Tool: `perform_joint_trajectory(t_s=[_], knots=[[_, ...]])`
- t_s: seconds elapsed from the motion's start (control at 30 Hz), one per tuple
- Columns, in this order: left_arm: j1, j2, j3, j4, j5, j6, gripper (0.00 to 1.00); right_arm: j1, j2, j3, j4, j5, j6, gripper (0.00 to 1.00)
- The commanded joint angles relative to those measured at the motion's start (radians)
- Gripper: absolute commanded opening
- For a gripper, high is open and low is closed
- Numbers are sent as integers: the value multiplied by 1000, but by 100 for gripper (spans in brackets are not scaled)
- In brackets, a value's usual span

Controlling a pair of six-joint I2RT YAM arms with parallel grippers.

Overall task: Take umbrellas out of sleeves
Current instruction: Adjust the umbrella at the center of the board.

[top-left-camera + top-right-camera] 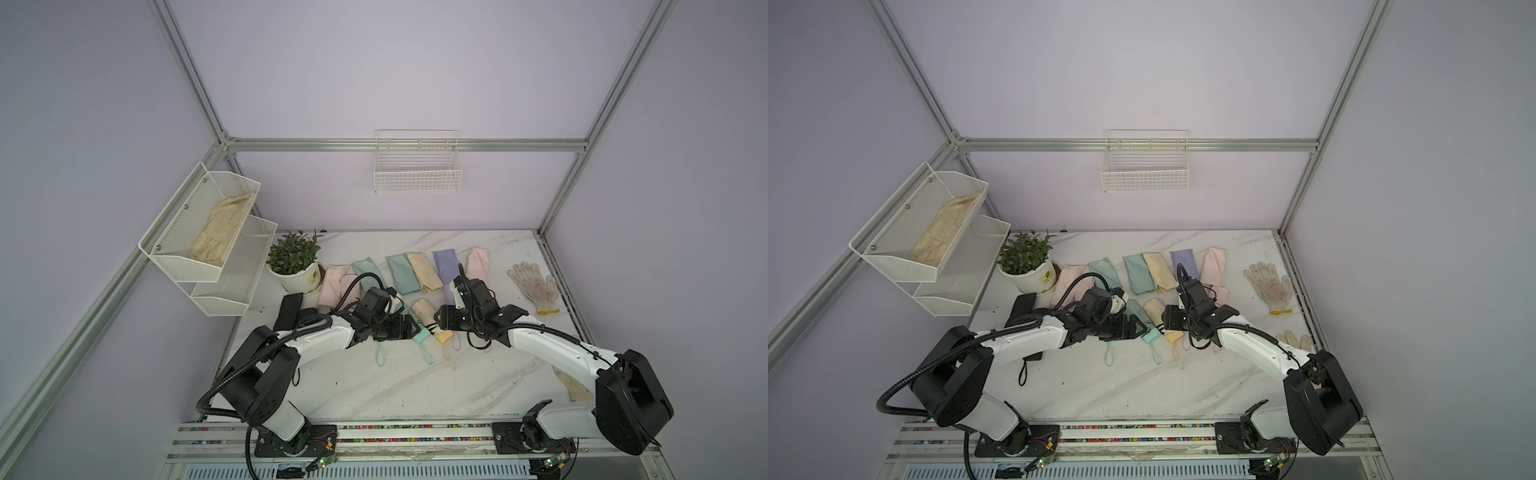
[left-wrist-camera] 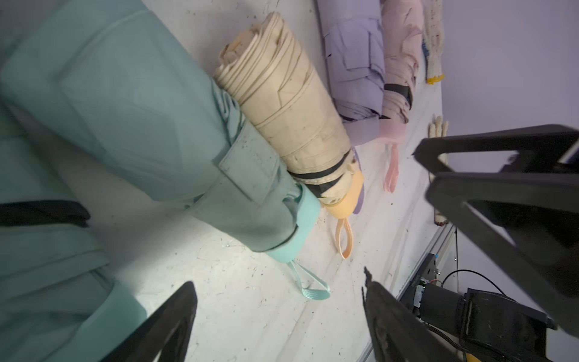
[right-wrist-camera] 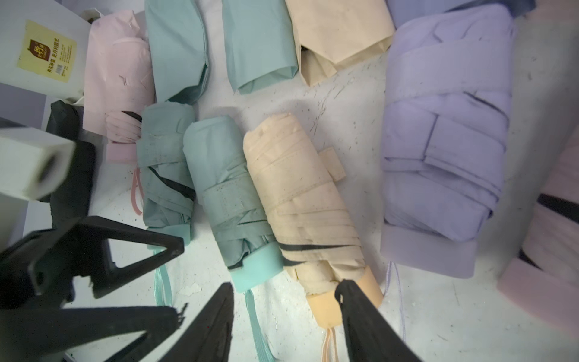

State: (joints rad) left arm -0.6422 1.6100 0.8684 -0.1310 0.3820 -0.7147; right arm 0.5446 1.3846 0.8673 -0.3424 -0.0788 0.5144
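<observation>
Flat sleeves lie in a row at the back in both top views: pink (image 1: pixel 332 282), mint (image 1: pixel 401 274), mint, yellow (image 1: pixel 424 270), lavender (image 1: pixel 444 264) and pink (image 1: pixel 478 264). Folded umbrellas lie in front of them. A mint umbrella (image 2: pixel 156 125) rests against a yellow umbrella (image 2: pixel 282 94), with a lavender umbrella (image 3: pixel 438 141) further right. My left gripper (image 2: pixel 277 288) is open over bare table just short of the mint wrist loop (image 2: pixel 310 285). My right gripper (image 3: pixel 283 297) is open at the handle ends, one finger crossing the yellow handle cap (image 3: pixel 326 310). The grippers face each other closely (image 1: pixel 409 328) (image 1: pixel 440 322).
A potted plant (image 1: pixel 297 266) and a black umbrella (image 1: pixel 289 309) are at the back left. A white knit glove (image 1: pixel 536 286) lies at the right. A mesh wall shelf (image 1: pixel 245 291) holds beige gloves; a wire basket (image 1: pixel 417 166) hangs on the back wall.
</observation>
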Motion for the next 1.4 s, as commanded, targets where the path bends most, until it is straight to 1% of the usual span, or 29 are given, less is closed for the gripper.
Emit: perform_joint_trajectory(t_s=[0.0,0.23,0.37,0.7,0.87,0.93,1.07,1.13,1.27,1.37], knots=[[-4,47,128,3,0,18,83,2,61,55,-15,32,-3,58],[-2,156,231,-57,-20,52,83,-22,135,112,-14,55,-23,58],[1,210,279,-80,-19,73,83,-51,164,118,-3,8,-28,58],[19,284,372,-112,-5,97,83,-64,221,96,63,-76,-16,58],[41,285,379,-127,-17,112,83,-64,226,62,96,-119,7,58],[54,276,373,-133,-15,116,83,-64,218,38,123,-150,22,57],[72,250,360,-147,-27,129,83,-64,202,1,162,-171,48,56],[75,231,355,-155,-29,131,81,-64,187,-7,164,-168,51,54],[72,184,339,-151,-4,117,77,-64,138,-16,166,-168,52,48],[60,142,319,-144,2,112,73,-64,81,-22,149,-133,44,47]])
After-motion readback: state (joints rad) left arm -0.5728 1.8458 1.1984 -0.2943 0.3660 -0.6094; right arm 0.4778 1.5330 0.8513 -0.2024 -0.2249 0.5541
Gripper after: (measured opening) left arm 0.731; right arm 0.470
